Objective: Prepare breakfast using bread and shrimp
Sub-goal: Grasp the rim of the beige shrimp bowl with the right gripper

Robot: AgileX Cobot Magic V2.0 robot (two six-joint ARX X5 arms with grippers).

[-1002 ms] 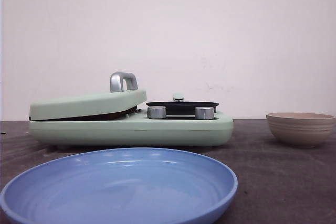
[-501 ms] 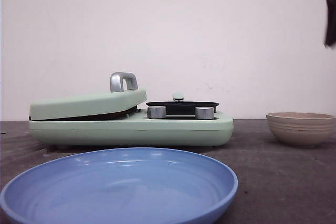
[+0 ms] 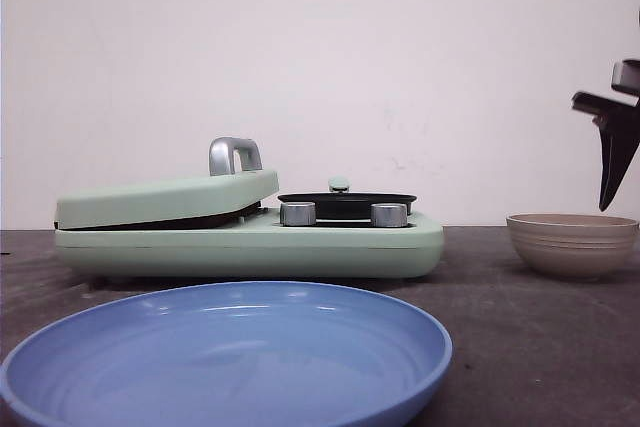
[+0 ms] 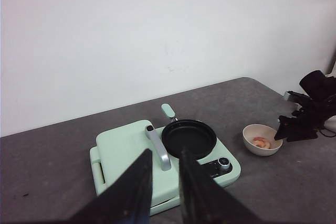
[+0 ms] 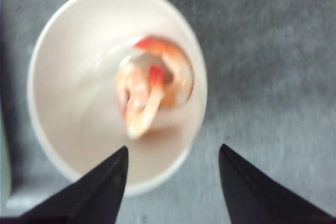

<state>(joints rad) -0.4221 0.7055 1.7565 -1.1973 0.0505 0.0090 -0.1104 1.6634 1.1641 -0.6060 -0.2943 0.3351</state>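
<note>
The shrimp (image 5: pixel 152 90) lies in a beige bowl (image 5: pixel 47 51). The bowl stands on the table to the right of the appliance (image 3: pixel 572 247). It also shows in the left wrist view (image 4: pixel 248 136) with the shrimp (image 4: pixel 261 142) inside. My right gripper (image 5: pixel 173 153) is open and empty and hangs just above the bowl's right side (image 3: pixel 607 202). My left gripper (image 4: pixel 165 153) is high above the appliance with its jaws a narrow gap apart and nothing between them. The bread is hidden.
A mint-green breakfast maker (image 3: pixel 250 242) stands mid-table with its lid (image 4: pixel 126 150) slightly ajar, a silver handle (image 3: pixel 234 155) on top and a black pan (image 4: pixel 189 138) on its right half. A large blue plate (image 3: pixel 230 347) lies at the front. The wall stands behind.
My right gripper entered the front view at the top right and came down until it was just above the bowl. Nothing else moved.
</note>
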